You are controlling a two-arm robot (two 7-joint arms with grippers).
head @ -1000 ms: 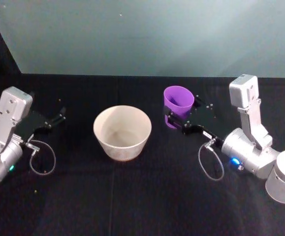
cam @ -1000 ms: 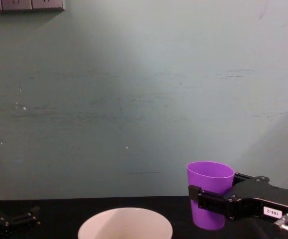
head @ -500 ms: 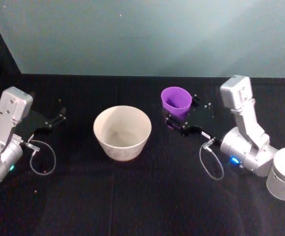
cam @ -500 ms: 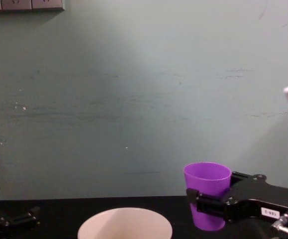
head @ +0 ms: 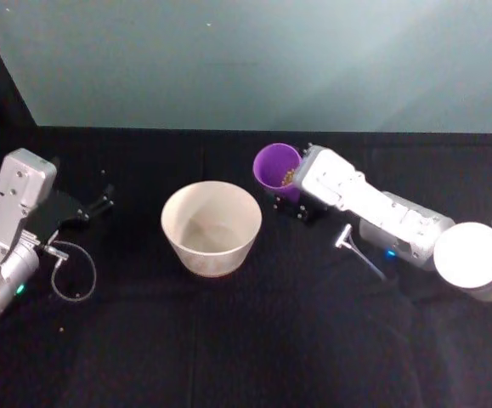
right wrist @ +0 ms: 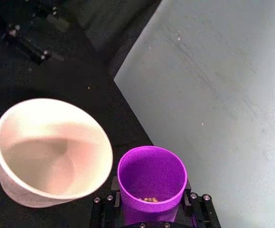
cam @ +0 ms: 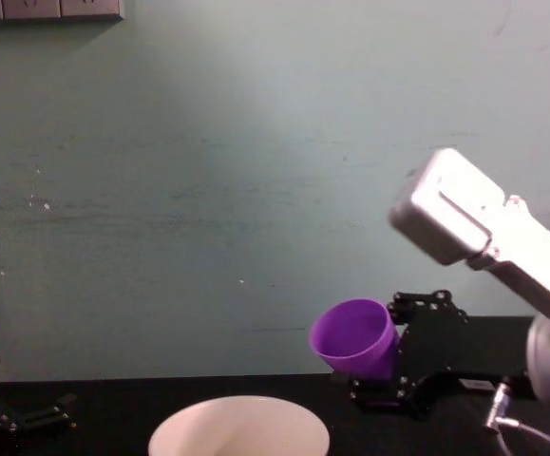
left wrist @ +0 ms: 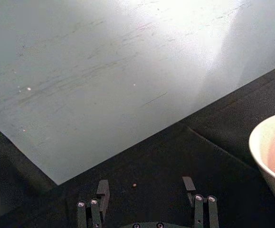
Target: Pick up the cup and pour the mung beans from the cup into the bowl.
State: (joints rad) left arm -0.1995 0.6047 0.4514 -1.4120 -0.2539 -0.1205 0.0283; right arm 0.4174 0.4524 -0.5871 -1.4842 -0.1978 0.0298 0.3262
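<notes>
My right gripper (head: pixel 290 194) is shut on the purple cup (head: pixel 277 169), held in the air just right of the white bowl (head: pixel 211 227) and tipped toward it. In the chest view the cup (cam: pixel 354 337) leans left, its mouth above and right of the bowl's rim (cam: pixel 239 418). The right wrist view shows mung beans (right wrist: pixel 150 199) lying low inside the cup (right wrist: pixel 151 178), with the bowl (right wrist: pixel 52 151) beside it and no beans in it. My left gripper (head: pixel 101 202) rests open on the table at the far left, its fingers (left wrist: pixel 100 190) apart with nothing between them.
A black cloth (head: pixel 246 340) covers the table, backed by a pale green wall (head: pixel 254 59). A loose cable loop (head: pixel 74 276) hangs by the left arm. A tiny speck (left wrist: pixel 135 185) lies on the cloth ahead of the left gripper.
The right arm has swung left and rotated, carrying the cup closer to the bowl and tilting it from upright toward the bowl. The left arm has stayed still.
</notes>
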